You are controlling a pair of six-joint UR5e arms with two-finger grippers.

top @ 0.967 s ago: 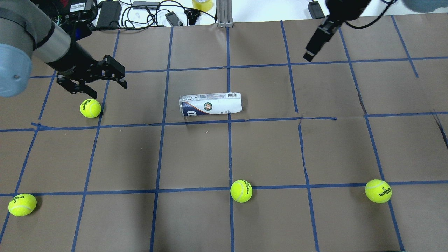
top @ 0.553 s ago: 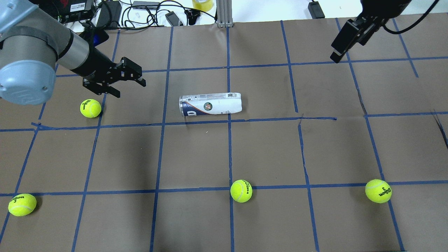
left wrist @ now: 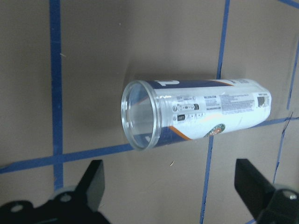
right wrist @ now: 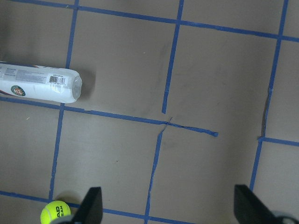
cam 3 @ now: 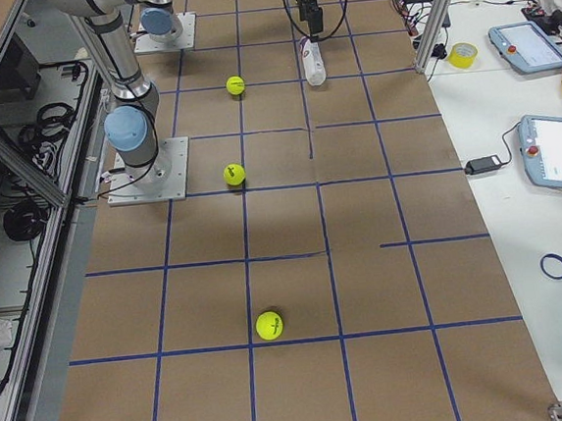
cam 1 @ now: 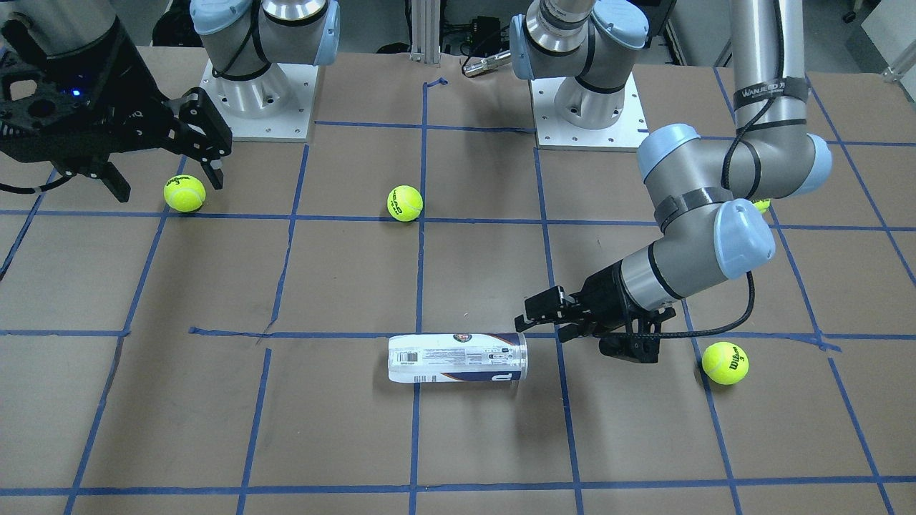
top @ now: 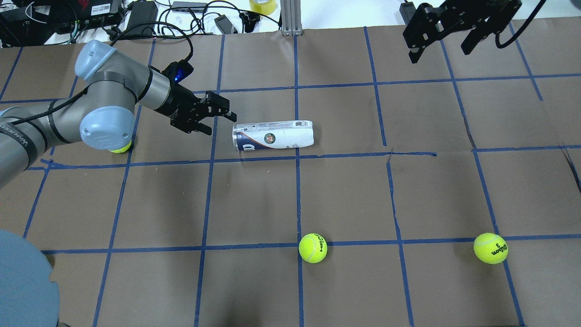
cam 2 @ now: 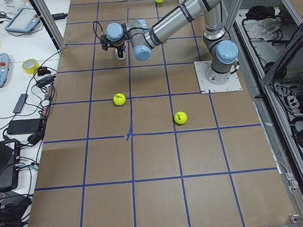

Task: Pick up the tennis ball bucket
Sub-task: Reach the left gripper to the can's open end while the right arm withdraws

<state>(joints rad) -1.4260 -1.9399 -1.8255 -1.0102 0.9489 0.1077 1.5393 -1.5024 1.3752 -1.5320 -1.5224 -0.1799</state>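
The tennis ball bucket [top: 273,135] lies on its side on the brown paper near the table's middle. It is a clear can with a white and navy label, and it looks empty. It also shows in the front view [cam 1: 458,357], the left wrist view [left wrist: 196,116] and the right wrist view [right wrist: 39,86]. My left gripper [top: 221,122] is open and empty. It is still well above the table, above and beside the can's open end, and does not touch it [cam 1: 538,320]. My right gripper [top: 439,51] is open and empty, high over the far right of the table.
Yellow-green tennis balls lie around: one at the front middle [top: 312,248], one at the front right [top: 490,248], one half hidden under my left elbow [top: 119,147]. Cables, power bricks and a tape roll [top: 262,5] lie beyond the far edge.
My left gripper has swung right from beside the left tennis ball towards the can's open end. My right gripper has turned, its open fingers now showing. The can has not moved.
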